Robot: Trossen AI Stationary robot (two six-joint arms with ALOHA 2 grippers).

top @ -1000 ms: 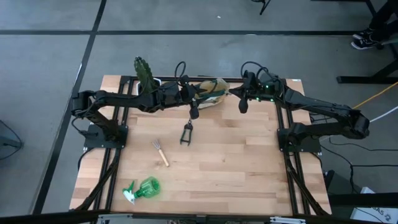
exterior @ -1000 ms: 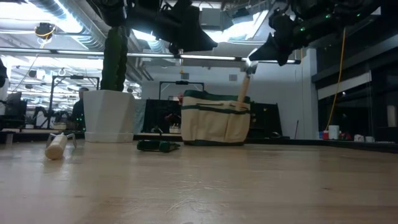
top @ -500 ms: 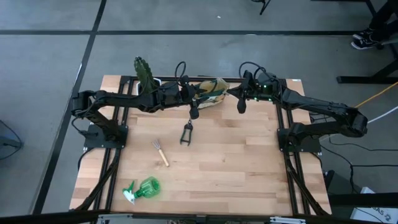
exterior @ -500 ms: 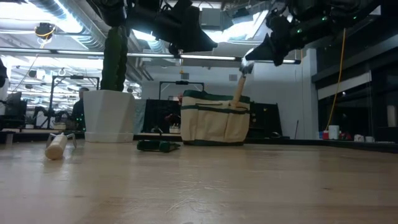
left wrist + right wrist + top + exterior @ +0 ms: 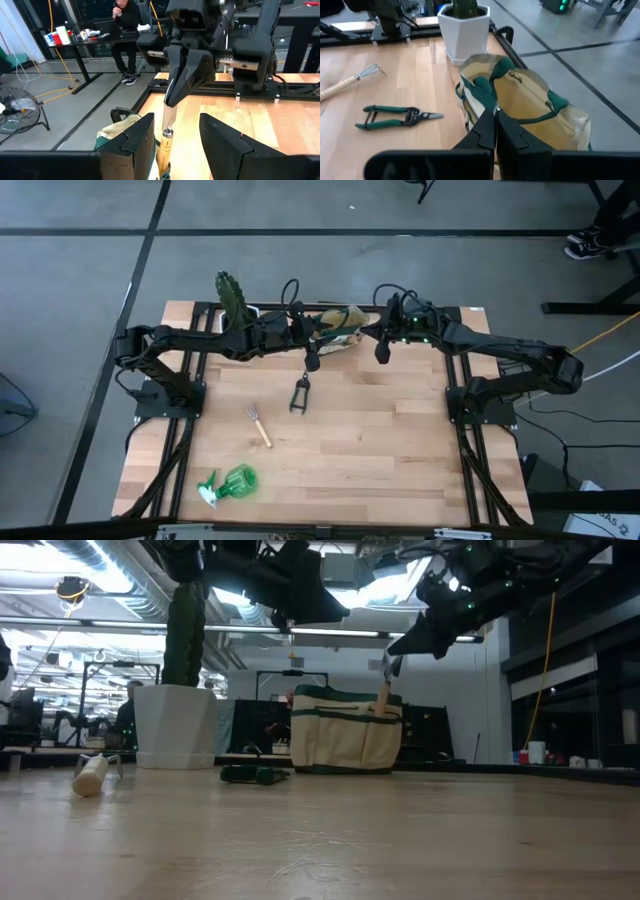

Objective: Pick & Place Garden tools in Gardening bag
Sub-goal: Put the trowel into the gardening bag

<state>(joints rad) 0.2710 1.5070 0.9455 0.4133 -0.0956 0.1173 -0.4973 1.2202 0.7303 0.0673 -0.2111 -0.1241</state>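
Observation:
The cream and green gardening bag (image 5: pixel 340 325) stands on its base at the table's far edge. My right gripper (image 5: pixel 392 652) is over it, shut on the trowel, whose wooden handle (image 5: pixel 384 698) dips into the bag's mouth (image 5: pixel 530 107). My left gripper (image 5: pixel 180 125) hangs open above the bag's left side, touching nothing. The green-handled pruners (image 5: pixel 300 395), the wooden-handled rake (image 5: pixel 258 425) and the green spray bottle (image 5: pixel 230 483) lie flat on the table. My right gripper pinches the trowel's silver metal end (image 5: pixel 170 107) between its two shut fingers. They come slanting down from the table's right. The trowel hangs nearly upright below the fingers, with its wooden handle (image 5: pixel 164 147) down inside the bag's mouth.
A cactus in a white hexagonal pot (image 5: pixel 232 298) stands just left of the bag, close behind my left arm. The broad wooden tabletop (image 5: pixel 380 440) spreads out in front. A person sits at a desk in the room beyond (image 5: pixel 125 15).
My right gripper has moved down and a little toward the table's left, over the bag, staying shut. The trowel has sunk with it, so less of its wooden handle shows above the bag's rim.

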